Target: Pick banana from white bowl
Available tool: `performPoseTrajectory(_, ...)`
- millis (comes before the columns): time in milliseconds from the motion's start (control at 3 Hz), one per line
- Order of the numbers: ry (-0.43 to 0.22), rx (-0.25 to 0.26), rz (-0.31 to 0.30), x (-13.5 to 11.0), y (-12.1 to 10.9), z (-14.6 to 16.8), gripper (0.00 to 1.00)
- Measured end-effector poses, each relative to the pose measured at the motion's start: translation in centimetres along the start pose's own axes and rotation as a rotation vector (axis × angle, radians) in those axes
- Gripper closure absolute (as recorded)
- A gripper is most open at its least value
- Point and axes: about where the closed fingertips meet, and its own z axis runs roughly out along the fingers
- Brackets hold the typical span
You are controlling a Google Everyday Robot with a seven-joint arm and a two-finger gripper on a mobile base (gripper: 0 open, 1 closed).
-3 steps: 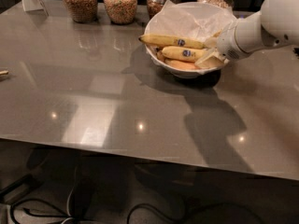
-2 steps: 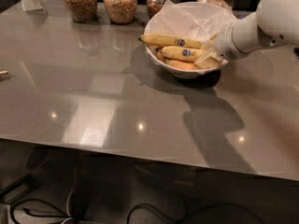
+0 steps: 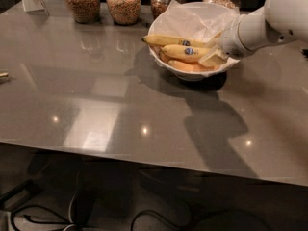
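My gripper (image 3: 213,57) sits in the white bowl (image 3: 192,74), at the right end of the banana (image 3: 183,52). I cannot tell its grip.

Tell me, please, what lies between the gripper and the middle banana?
Nothing: camera view shows the gripper at the middle banana's right end, in the white bowl.

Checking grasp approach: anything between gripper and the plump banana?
Nothing visible. The gripper is at the right end of the banana, over the white bowl; a longer banana and a duller banana flank it.
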Motion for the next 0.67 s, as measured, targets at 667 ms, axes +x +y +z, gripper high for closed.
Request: performPoseTrajectory(667, -0.075, 0.022, -0.018, -1.9, -1.1, -5.4, 1.0)
